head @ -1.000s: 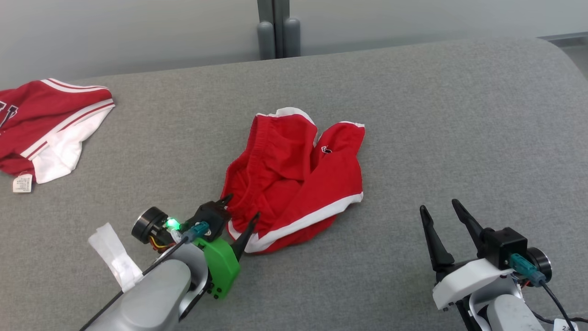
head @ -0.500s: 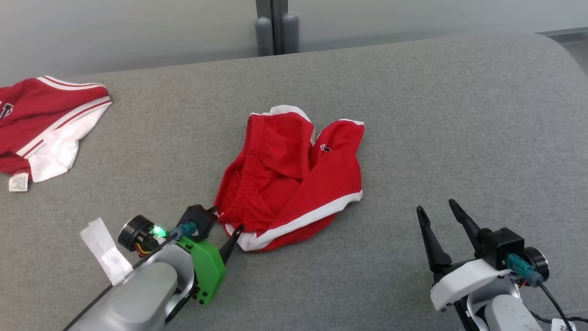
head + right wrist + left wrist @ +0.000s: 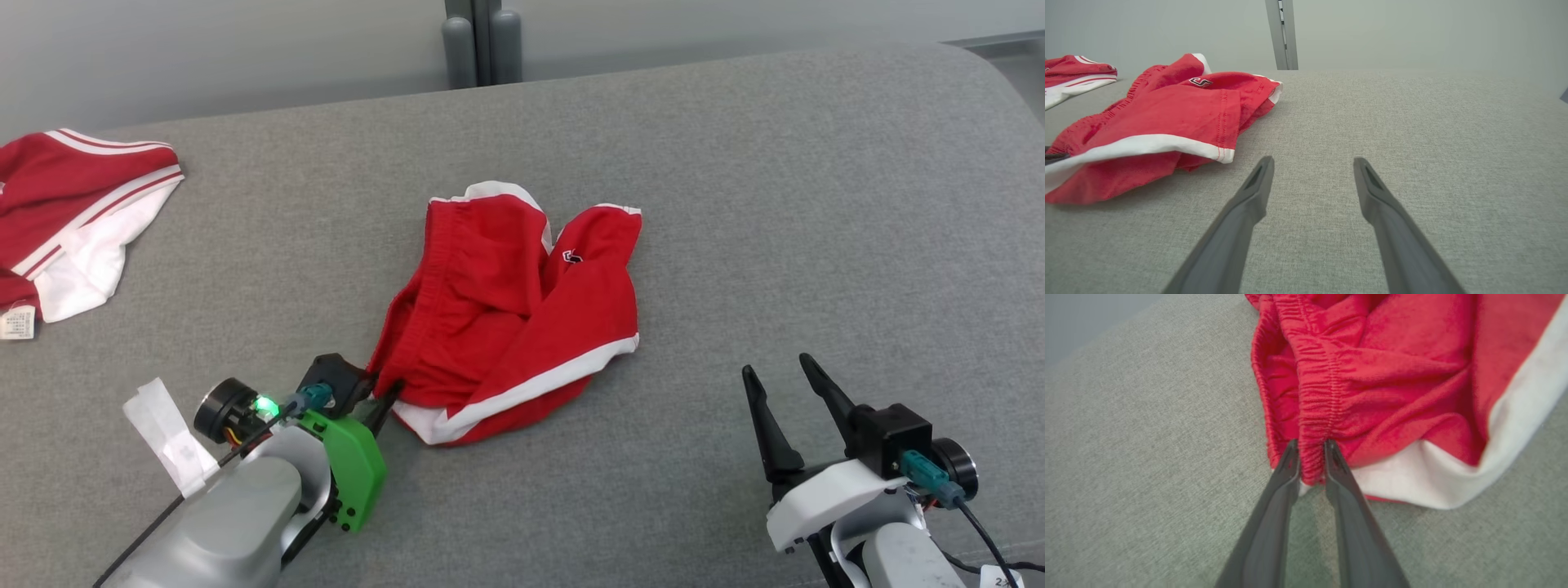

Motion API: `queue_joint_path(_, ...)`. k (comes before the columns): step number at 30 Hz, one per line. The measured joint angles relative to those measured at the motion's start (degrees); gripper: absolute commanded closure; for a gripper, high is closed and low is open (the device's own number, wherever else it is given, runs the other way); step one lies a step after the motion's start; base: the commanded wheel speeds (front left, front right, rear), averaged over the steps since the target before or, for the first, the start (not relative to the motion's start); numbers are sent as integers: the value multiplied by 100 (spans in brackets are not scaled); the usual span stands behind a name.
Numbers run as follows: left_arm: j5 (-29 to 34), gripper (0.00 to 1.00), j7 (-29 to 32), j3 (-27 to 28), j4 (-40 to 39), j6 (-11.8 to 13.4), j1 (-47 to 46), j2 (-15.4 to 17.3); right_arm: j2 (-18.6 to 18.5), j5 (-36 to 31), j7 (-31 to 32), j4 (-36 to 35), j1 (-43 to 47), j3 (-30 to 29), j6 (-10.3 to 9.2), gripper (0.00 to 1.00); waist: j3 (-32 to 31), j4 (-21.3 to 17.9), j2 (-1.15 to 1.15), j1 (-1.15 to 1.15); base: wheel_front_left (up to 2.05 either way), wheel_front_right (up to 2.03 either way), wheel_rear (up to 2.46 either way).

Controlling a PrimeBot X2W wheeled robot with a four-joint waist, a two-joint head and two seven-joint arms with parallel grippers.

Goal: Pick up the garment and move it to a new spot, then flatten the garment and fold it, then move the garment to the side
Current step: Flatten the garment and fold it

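Centre frame: crumpled red fabric shorts w/ white trim [image 3: 514, 318] on grey textile surface [image 3: 816, 204], waistband [image 3: 1315, 396] clenched by left gripper [image 3: 1311, 452], lower left; right gripper [image 3: 775, 366], lower right, spread empty; lift slowly to keep elastic from slipping.

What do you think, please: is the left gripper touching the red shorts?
Touching. The left wrist view shows the left gripper pinching the elastic waistband of the red shorts between both fingertips.

A: You're looking across a wide grey fabric surface [image 3: 775, 204]; its far right corner is rounded.
B: And behind it you have a plain pale wall [image 3: 204, 65], with a grey upright post [image 3: 482, 41] at the middle. Soft, even light.
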Motion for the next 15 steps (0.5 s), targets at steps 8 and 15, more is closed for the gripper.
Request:
queue_joint_path(8,-264,100,-200,420,-143,21,-1,46,2,-212,0,309,-326,376,0,0,58,106,0,0,0,0,0)
queue_joint_path(15,-109,100,-234,1393,-1035,257,341,82,0,130,0,1093,-996,806,0,0,115,266,0,0,0,0,0)
